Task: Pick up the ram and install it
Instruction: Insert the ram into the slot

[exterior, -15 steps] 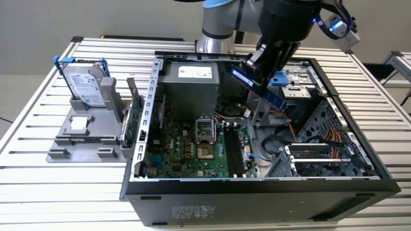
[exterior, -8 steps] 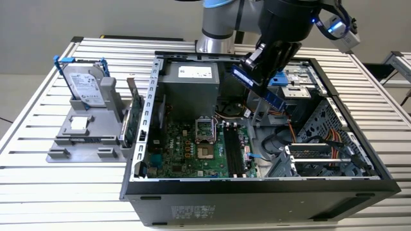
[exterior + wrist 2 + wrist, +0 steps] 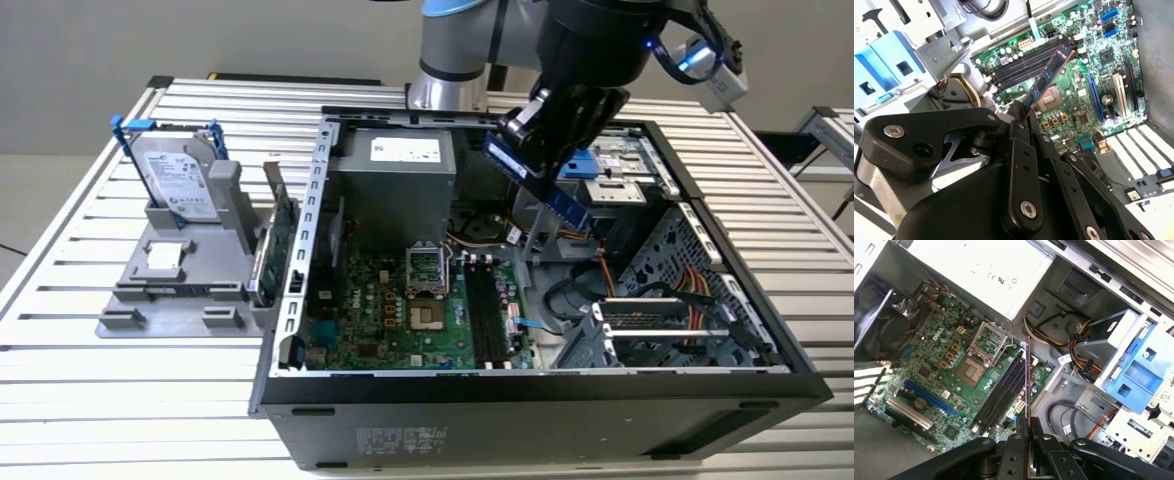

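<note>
1. Showing the claw (image 3: 530,132) of the single arm hung over the open computer case (image 3: 310,240), the exterior view placed it well above the motherboard (image 3: 400,310) beneath it.
2. The claw was closed to a narrow gap on the ram (image 3: 541,190), pinching the thin board between its fingers. It held nothing else.
3. The ram projected outward from the fingertips, away from the claw and down toward the motherboard. In the second wrist view its chip face (image 3: 1051,75) was visible, and in the first wrist view it appeared edge-on as a thin line (image 3: 1027,380).
4. In the exterior view the ram's long axis was slanted, with one end high beside the claw and the other end lower. It was therefore not level with the motherboard.
5. The memory slots (image 3: 1001,390) lay below the claw, past the ram's free end, and the ram touched none of them. Their run and the ram's long axis did not coincide in either wrist view, so the ram was judged to be unaligned and unseated.
6. The power supply (image 3: 394,170) stood to one side of the claw and the blue drive bracket (image 3: 1139,370) to the other.
</note>
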Robot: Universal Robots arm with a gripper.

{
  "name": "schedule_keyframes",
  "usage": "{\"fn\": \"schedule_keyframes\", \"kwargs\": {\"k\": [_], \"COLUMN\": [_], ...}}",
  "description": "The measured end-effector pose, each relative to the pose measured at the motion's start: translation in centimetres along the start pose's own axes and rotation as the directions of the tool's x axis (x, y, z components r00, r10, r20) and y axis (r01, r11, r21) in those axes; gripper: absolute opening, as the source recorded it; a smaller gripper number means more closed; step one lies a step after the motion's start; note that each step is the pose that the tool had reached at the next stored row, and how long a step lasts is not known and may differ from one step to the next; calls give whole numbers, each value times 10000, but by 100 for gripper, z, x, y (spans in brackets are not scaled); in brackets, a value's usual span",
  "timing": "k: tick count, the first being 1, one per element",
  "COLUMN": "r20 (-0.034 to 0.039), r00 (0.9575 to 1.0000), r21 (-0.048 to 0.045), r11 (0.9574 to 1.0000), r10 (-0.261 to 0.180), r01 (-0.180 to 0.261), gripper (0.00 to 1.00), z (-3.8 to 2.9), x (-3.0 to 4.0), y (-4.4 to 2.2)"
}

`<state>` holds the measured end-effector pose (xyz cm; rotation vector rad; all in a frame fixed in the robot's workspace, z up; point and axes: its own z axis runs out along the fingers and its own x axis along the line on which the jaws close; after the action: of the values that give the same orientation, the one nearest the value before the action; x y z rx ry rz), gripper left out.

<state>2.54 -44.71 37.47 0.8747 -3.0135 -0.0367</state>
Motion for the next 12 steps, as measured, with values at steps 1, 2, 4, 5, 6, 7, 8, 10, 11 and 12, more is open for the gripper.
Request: {"fn": "schedule_keyframes", "kwargs": {"k": [1, 2, 4, 5, 6, 7, 8, 10, 11, 12], "r20": [1, 2, 4, 5, 6, 7, 9, 13, 14, 16], "r00": [10000, 9999, 9997, 9994, 9992, 9989, 9985, 9975, 9970, 9964], "r21": [0, 0, -2, -1, -1, -1, -1, -1, -1, -1], "r11": [10000, 9999, 9997, 9994, 9992, 9989, 9985, 9975, 9970, 9964], "r10": [66, 131, 262, 333, 402, 473, 550, 703, 775, 847], "r01": [-66, -131, -262, -333, -402, -473, -550, -703, -775, -847], "gripper": [0, 0, 0, 0, 0, 0, 0, 0, 0, 0], "z": [0, 0, 1, 0, 0, 0, 0, 1, 1, 1], "x": [0, 0, -2, -2, -2, -3, -3, -3, -4, -4], "y": [0, 0, -2, -2, -2, -2, -2, -2, -2, -3]}}
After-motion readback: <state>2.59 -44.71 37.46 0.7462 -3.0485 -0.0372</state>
